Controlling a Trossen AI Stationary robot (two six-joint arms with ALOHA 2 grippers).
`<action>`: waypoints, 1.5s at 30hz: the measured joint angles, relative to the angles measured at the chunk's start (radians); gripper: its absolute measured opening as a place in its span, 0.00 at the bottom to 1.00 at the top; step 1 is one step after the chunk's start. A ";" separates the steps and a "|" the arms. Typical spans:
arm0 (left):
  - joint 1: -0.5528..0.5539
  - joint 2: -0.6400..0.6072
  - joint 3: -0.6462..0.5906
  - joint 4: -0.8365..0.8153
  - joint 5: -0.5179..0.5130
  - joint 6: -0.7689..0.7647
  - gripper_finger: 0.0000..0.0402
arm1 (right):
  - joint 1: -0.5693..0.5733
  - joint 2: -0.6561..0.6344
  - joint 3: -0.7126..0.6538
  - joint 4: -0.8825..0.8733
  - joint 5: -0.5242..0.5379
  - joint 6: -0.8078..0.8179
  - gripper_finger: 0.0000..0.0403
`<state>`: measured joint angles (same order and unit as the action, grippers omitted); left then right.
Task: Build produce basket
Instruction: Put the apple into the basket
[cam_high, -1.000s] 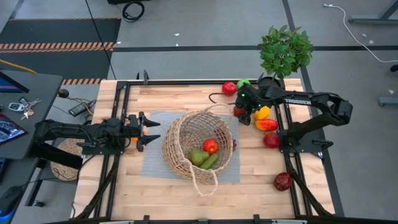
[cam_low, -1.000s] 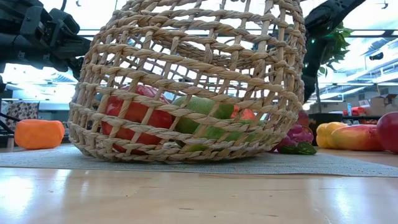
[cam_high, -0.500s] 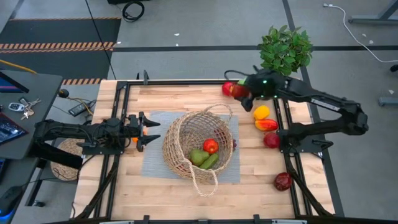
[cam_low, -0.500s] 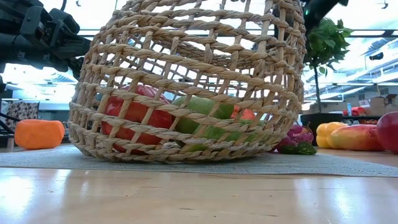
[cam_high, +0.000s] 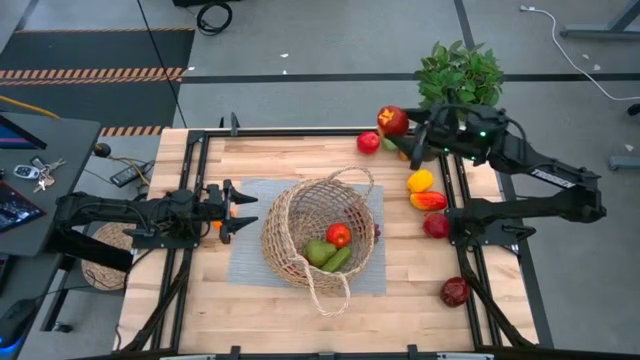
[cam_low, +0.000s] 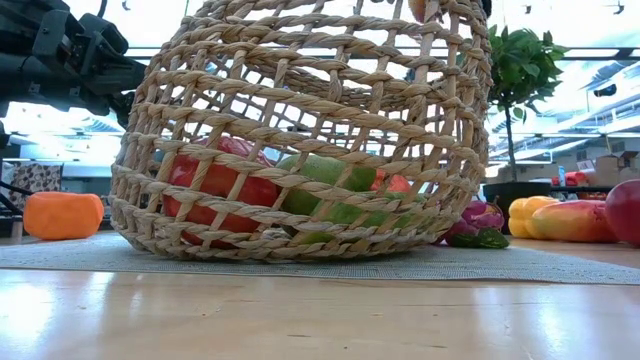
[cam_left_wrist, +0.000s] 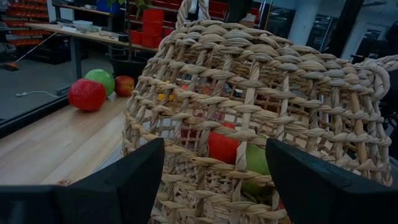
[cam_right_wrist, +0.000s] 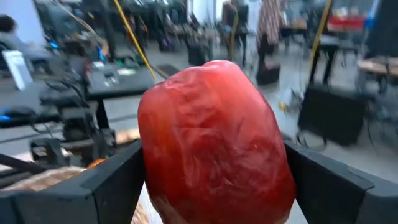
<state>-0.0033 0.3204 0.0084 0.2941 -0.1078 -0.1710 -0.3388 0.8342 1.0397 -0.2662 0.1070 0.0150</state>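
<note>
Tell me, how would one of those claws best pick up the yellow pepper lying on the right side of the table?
Probably from straight above, fingers closing across the narrow middle of the yellow pepper. It lies on the table with a red-orange piece close beside it, so the fingers should drop on the sides away from that neighbour.

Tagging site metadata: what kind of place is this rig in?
Likely a robotics lab or workshop. The wooden table sits in a black frame on a concrete floor with hazard-striped tape; the left wrist view shows workbenches and red storage bins in the room behind.
</note>
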 joint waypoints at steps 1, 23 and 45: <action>0.000 0.000 0.000 0.000 0.000 0.000 0.71 | 0.013 -0.006 0.000 0.016 0.000 -0.011 0.88; 0.000 0.000 0.000 0.000 0.000 0.000 0.71 | 0.331 0.105 -0.002 0.034 0.345 -0.325 0.88; 0.000 0.000 0.000 0.000 0.000 0.000 0.71 | 0.762 0.381 -0.002 0.393 0.931 -0.843 0.89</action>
<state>-0.0036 0.3202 0.0086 0.2942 -0.1078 -0.1711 0.4231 1.2153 1.0378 0.1269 1.0383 -0.8283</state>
